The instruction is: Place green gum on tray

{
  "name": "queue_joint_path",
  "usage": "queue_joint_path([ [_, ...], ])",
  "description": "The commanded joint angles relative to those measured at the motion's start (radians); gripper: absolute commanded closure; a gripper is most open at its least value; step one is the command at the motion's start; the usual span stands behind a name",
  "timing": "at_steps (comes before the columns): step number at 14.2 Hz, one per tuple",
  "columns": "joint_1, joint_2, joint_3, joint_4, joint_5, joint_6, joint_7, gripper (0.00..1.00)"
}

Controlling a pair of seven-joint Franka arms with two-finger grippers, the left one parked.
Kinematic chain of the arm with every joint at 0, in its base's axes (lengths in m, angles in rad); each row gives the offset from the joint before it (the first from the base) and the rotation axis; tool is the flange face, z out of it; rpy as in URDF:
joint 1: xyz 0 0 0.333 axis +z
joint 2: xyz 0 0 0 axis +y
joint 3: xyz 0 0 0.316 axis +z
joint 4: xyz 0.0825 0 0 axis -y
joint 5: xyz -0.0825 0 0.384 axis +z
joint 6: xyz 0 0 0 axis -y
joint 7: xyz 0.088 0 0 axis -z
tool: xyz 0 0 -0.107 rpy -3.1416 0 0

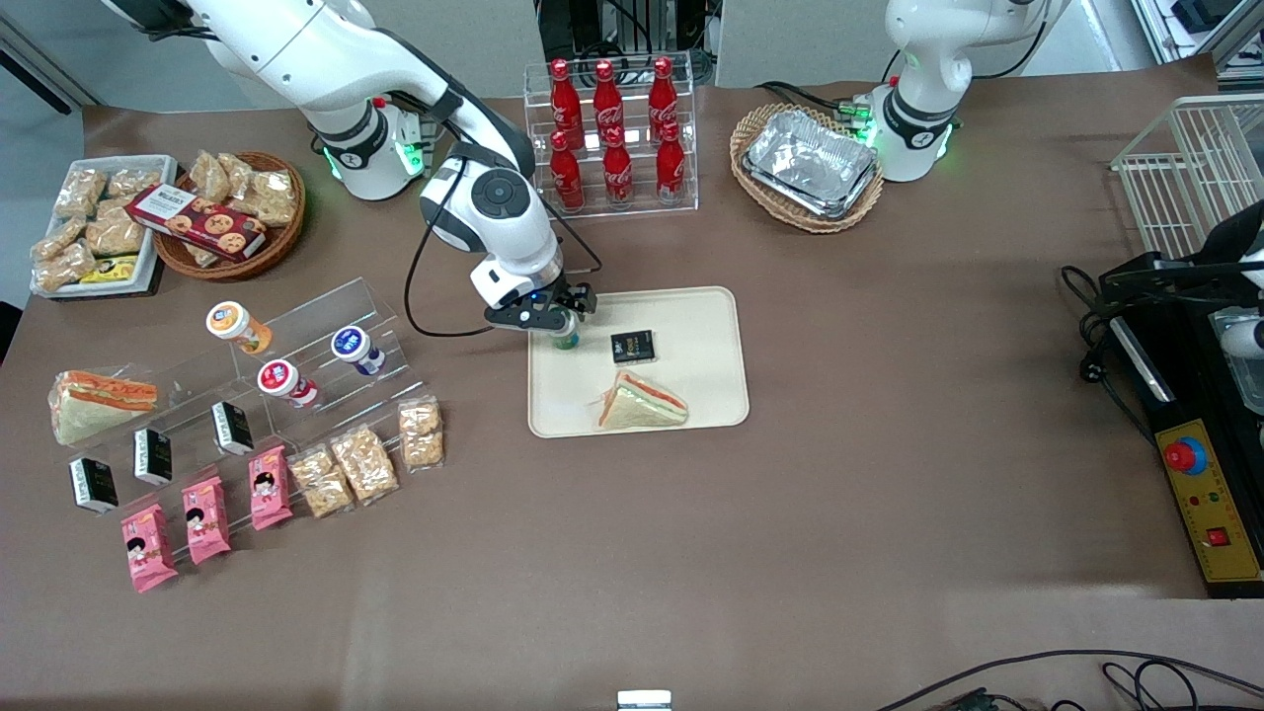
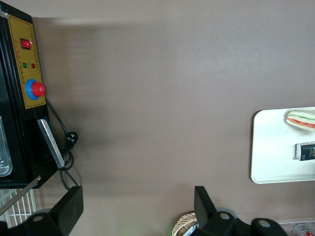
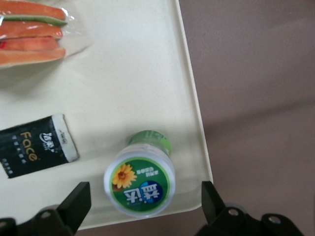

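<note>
Standing upright on the tray (image 1: 701, 326), just inside the rim at the edge toward the working arm's end of the tabletop (image 1: 889, 494): one green gum (image 1: 565, 341) canister.

Front view: the canister is mostly covered by the end effector (image 1: 555, 321), which hangs directly over it. Only a sliver of green shows beneath the black fingers, and their spacing cannot be read from here. Same tray also carries a black sachet (image 1: 632, 347), beside the canister, and a wrapped triangular sandwich (image 1: 642, 405), nearer the front camera than both.

Right wrist view: looks straight down on the canister. The two fingers (image 3: 74, 204) are spread wide, one on each side of it, with bare tray or tabletop showing in both gaps; neither pad touches it. This view alone shows the lid.

Left wrist view: shows one end of the tray with part of the sandwich and the sachet. The canister and the end effector fall outside it.

Item appearance: short cylinder; round lid with a pale outer ring and a green face; yellow flower with an orange centre printed on the lid, next to white characters on a blue patch. Body below the lid reads green, with a lighter band at the top.
</note>
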Motion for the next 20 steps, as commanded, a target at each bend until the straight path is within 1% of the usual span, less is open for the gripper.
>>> queue_joint_path([
  [1, -0.022, -0.098, 0.007, 0.018, -0.028, -0.078, -0.016, 0.0],
  [2, -0.024, -0.15, 0.012, 0.028, -0.016, -0.176, -0.047, 0.0],
  [3, -0.022, -0.202, 0.019, 0.056, 0.027, -0.266, -0.094, 0.0],
  [4, -0.019, -0.256, 0.025, 0.102, 0.137, -0.358, -0.168, 0.0],
  [5, -0.022, -0.305, 0.022, 0.161, 0.261, -0.449, -0.293, 0.0],
  [6, -0.031, -0.348, 0.012, 0.213, 0.365, -0.539, -0.393, 0.0],
  [7, -0.036, -0.394, -0.026, 0.263, 0.423, -0.634, -0.458, 0.0],
  [8, -0.036, -0.423, -0.08, 0.307, 0.444, -0.727, -0.513, 0.0],
  [10, -0.036, -0.453, -0.2, 0.399, 0.448, -0.885, -0.655, 0.0],
  [11, -0.036, -0.456, -0.262, 0.435, 0.448, -0.934, -0.734, 0.0],
  [14, -0.036, -0.46, -0.44, 0.499, 0.44, -1.005, -0.99, 0.0],
  [16, -0.036, -0.46, -0.542, 0.537, 0.432, -1.058, -1.093, 0.0],
  [18, -0.038, -0.454, -0.612, 0.583, 0.422, -1.108, -1.194, 0.0],
  [20, -0.039, -0.433, -0.654, 0.611, 0.374, -1.108, -1.224, 0.0],
])
